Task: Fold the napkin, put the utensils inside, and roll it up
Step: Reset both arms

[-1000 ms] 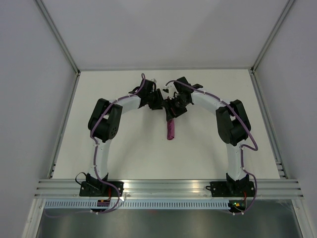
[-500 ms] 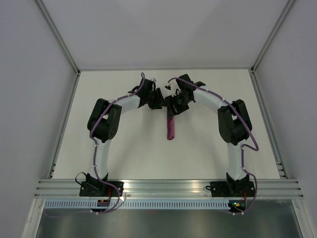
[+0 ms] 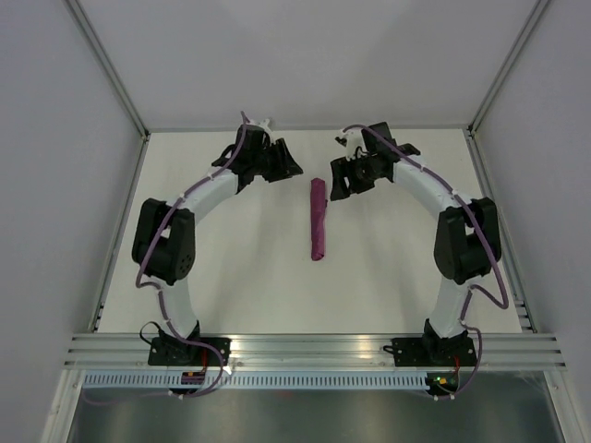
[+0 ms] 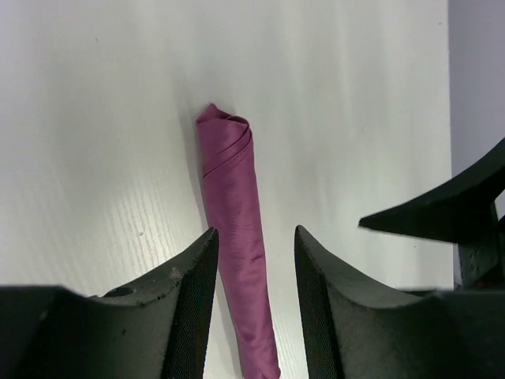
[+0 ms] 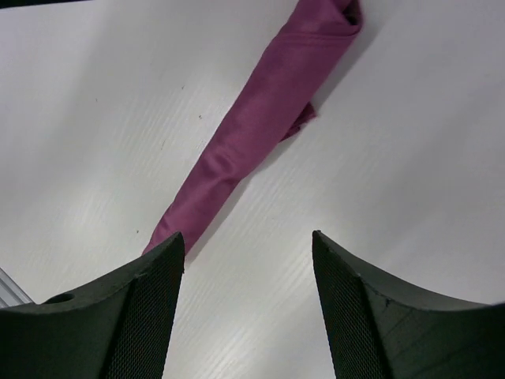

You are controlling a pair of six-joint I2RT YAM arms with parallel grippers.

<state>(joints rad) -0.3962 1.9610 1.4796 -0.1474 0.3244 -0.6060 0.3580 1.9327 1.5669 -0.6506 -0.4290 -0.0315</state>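
Observation:
The plum-purple napkin lies rolled into a slim tube on the white table, running near to far at mid-table. It also shows in the left wrist view and the right wrist view. No utensils are visible; any inside the roll are hidden. My left gripper is open and empty, raised left of the roll's far end; in its own view the roll shows between the fingers below. My right gripper is open and empty, right of the roll's far end, and in its view off the cloth.
The white table is bounded by grey walls at the left, right and back. An aluminium rail carrying both arm bases runs along the near edge.
Both grippers have let go of the roll's far end and pulled apart, left arm to the left, right arm to the right. The rolled napkin lies free and fully in view.

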